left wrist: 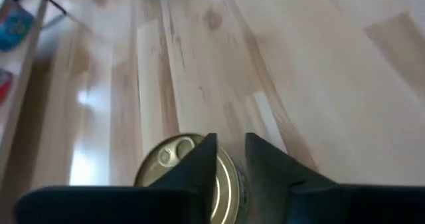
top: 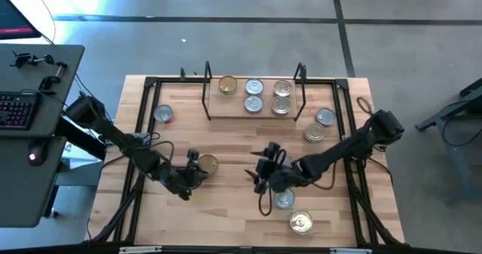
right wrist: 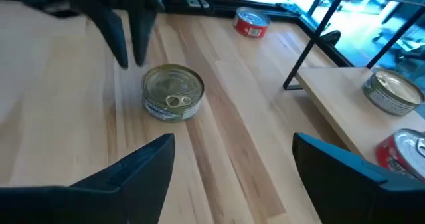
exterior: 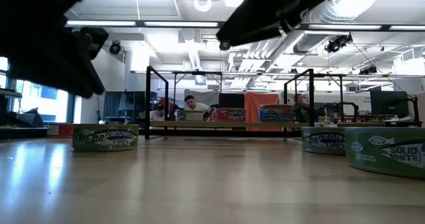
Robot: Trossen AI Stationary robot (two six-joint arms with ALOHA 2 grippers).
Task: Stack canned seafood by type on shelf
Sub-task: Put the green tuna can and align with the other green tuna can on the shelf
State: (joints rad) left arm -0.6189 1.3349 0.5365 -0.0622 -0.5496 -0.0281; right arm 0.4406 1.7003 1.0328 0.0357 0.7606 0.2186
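Wooden surface (top: 226, 209) w/ black frame round it. Both arms reach in from the outer sides twd the middle front.

Left arm (top: 120, 142) comes from the left edge, stretched low & diagonal across the surface, wrist bent down. Left tool (top: 192, 172) sits just beside a gold-lid can (top: 206, 163). In its wrist view the two dark fingers (left wrist: 202, 161) stand only a narrow gap apart, tips over the can's lid, not round it. Right wrist view shows those tips off to one side of the can & clear of it, so nothing held afaict.

Right arm (top: 354, 145) comes from the right edge, elbow up by the frame, forearm angled down twd centre. Right tool (top: 265, 171) hangs above the surface, fingers (right wrist: 143, 161) spread wide, nothing between them, pointed at that same gold can.

Shelf (top: 252, 107) at the back centre: black rods, light board, w/ five cans (top: 254, 103) on it. One gold at its left end, then two pairs of silver ones.

Rest of the cans are loose on the surface: a red-label one (top: 163, 114) back left, two (top: 320, 126) right of the shelf, two more (top: 294, 212) front right, under & just in front of the right tool.
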